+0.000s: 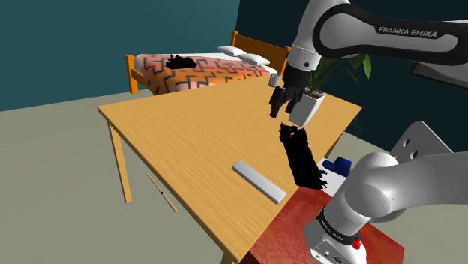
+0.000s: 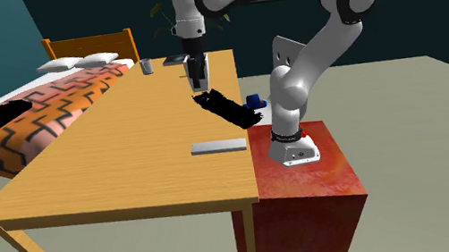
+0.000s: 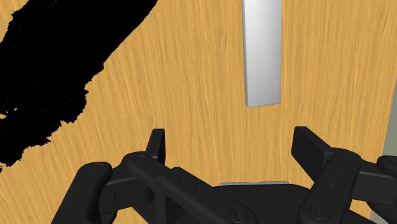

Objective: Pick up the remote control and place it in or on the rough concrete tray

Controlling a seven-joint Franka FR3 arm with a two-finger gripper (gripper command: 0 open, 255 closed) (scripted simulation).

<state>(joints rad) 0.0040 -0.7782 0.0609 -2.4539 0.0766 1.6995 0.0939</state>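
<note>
Wood-grained surface (image 1: pixel 187 142) is carrying everything I am working with, and the white arm (image 1: pixel 352 30) is reaching over its far half. A black, ragged-edged shape (image 1: pixel 300 157) is lying by the surface's right edge in the shoulder view, close to the stand (image 1: pixel 285 225). I am taking it for the tray, though no concrete is showing. The remote control (image 1: pixel 259 181), drawn as a plain grey slab, is lying flat to that shape's left, near it but apart, by the near edge. The jaws are standing wide with nothing between them, hanging above the wood, farther in than the remote control.

I am judging the approach to be the step in hand. The slab's length is running straight away from the jaws, so they are lining up to close across its narrow width. I am wanting only to shift them until its middle is sitting between them, then descend straight, since so thin a thing is offering little to pinch.

The second exterior view is telling me the jaws' height, while the wrist view is telling me their sideways offset.
</note>
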